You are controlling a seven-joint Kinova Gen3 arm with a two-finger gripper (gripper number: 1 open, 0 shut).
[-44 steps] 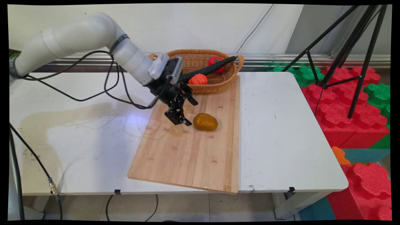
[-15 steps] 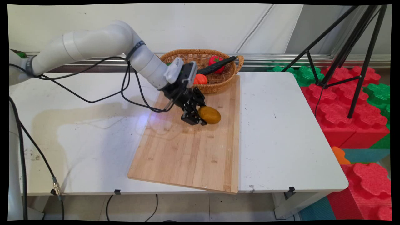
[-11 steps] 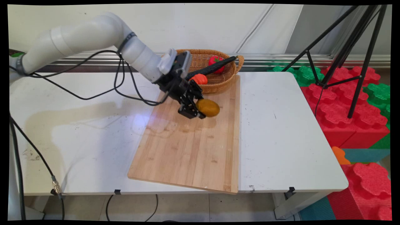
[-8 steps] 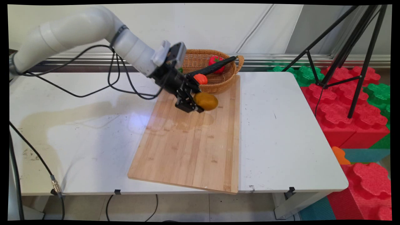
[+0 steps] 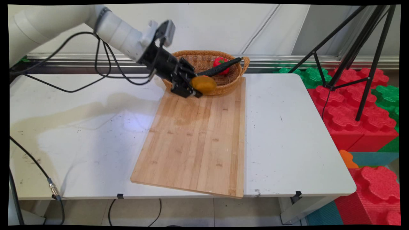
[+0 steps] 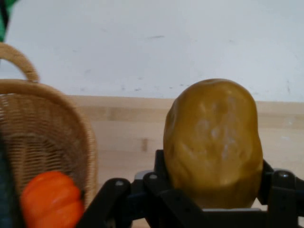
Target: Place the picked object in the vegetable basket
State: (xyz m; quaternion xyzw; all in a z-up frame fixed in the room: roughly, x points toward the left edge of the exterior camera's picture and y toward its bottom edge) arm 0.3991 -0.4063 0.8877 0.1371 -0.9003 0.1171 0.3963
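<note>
My gripper [image 5: 195, 88] is shut on a brown potato [image 5: 203, 84], lifted off the wooden cutting board [image 5: 195, 140] and hanging in front of the near rim of the wicker basket [image 5: 223, 88]. In the hand view the potato [image 6: 213, 142] fills the gap between the fingers, with the basket [image 6: 42, 128] to the left and an orange mini pumpkin [image 6: 50, 202] inside it. The basket also holds a red tomato [image 5: 221, 63] and a long dark vegetable [image 5: 220, 67].
The board lies across the middle of the white table [image 5: 287, 134]. A black tripod [image 5: 348, 54] stands to the right over red and green foam blocks [image 5: 361, 118]. Black cables [image 5: 105, 67] hang from the arm over the table's left half.
The gripper reached the potato on the board, closed on it, then lifted it and carried it back toward the basket. The board now lies bare.
</note>
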